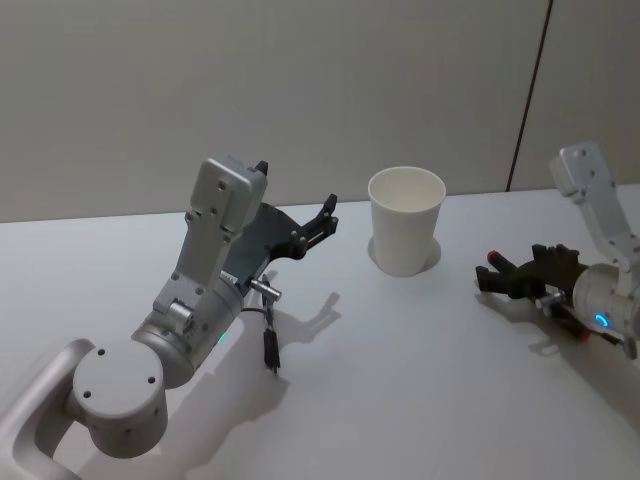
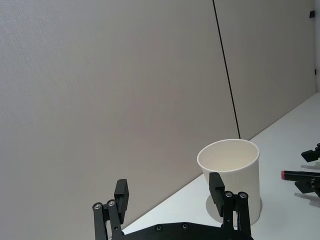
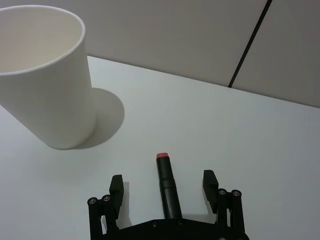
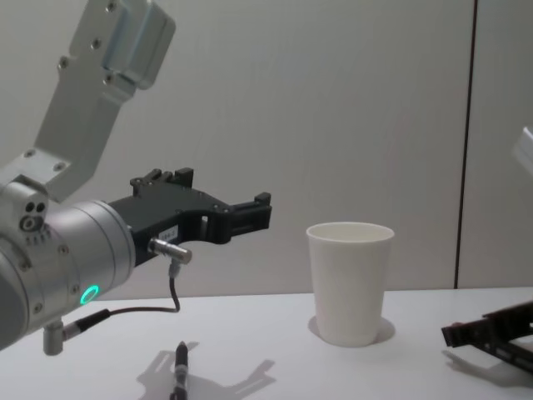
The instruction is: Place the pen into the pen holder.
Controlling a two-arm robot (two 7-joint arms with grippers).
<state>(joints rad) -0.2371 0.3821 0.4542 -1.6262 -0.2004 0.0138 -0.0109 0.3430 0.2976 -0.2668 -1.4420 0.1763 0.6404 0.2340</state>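
The pen holder (image 1: 405,235) is a plain white paper cup standing upright at the back middle of the white table; it also shows as the cup (image 4: 350,283). The pen (image 3: 167,187), black with a red end, lies on the table to the cup's right, its red end pointing toward the cup (image 3: 45,90). My right gripper (image 3: 162,179) is low at the table and open, one finger on each side of the pen with a gap to both. My left gripper (image 1: 322,218) hangs raised in the air left of the cup, open and holding nothing.
A slim black stick-like object (image 1: 270,352) lies on the table under the left arm, beside a cable hanging from the wrist. A grey wall with a dark vertical seam (image 1: 530,95) stands behind the table. Bare tabletop (image 1: 400,380) lies in front of the cup.
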